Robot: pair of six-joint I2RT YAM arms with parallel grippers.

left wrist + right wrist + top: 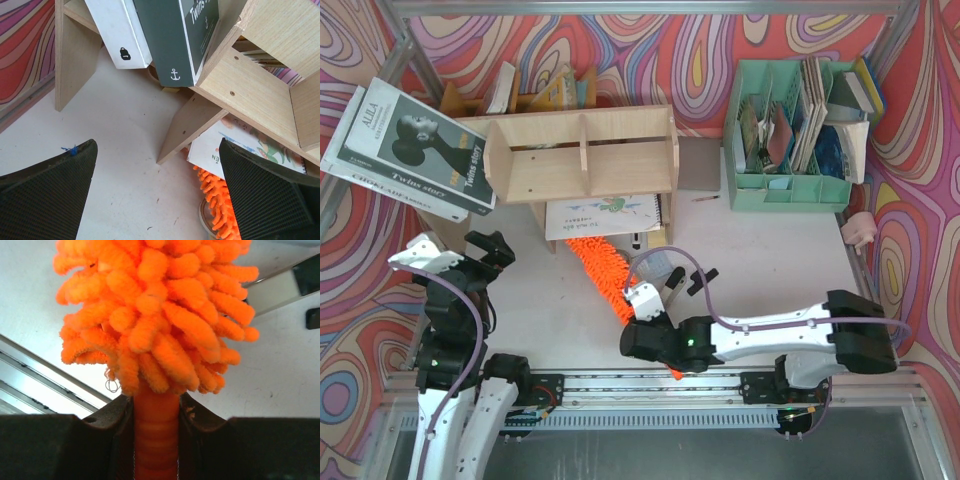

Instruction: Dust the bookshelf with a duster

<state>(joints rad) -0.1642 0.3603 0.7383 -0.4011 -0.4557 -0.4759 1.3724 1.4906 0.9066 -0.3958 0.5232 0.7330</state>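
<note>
White surface (770, 255) is shared by bookshelf (620, 165) and duster (602, 272). Duster is clamped by right claw (156, 415); left claw (157, 192) is spread open.

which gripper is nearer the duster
Right. The right gripper is shut on the duster at its handle; the left gripper hangs open to its left, apart from it, by the shelf leg.

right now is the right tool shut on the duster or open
Shut on the duster: in the wrist view the right tool clamps the orange handle from both sides, just below the fluffy head.
</note>
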